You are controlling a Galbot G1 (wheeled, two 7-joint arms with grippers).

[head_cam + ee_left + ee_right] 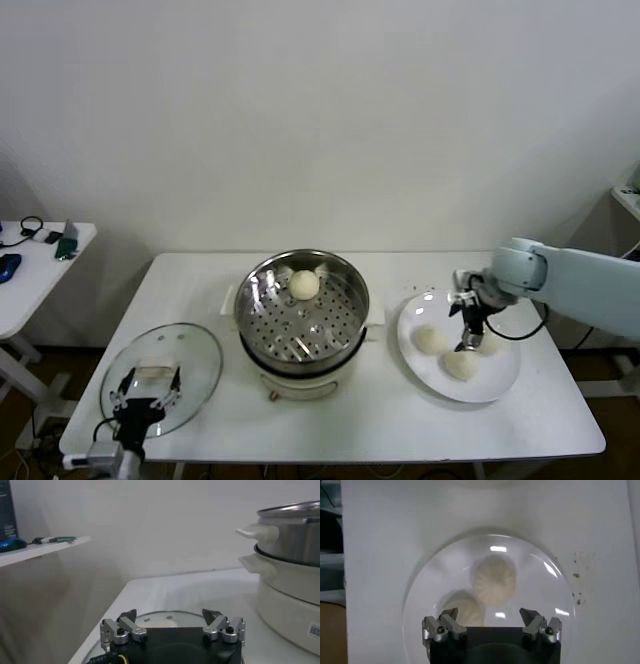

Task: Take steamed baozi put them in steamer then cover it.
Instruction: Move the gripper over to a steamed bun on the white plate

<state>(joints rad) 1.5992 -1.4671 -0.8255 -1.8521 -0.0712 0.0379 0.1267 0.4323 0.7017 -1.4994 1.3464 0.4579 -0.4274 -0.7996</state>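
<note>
At 8 o'clock on the tabletop [400,420] the left claw [146,393] hangs over the cover [195,350], spread wide and empty. At centre, the steamer [345,310] holds 1 baozi [304,285]. At 3 o'clock the right claw [471,325], also wide and empty, hovers above a white plate [415,345] with 3 baozi [461,365].

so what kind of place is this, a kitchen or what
Probably a lab staged as a kitchen: a steamer and plate on a bare white folding table, a plain wall, and a side table with gadgets.
</note>
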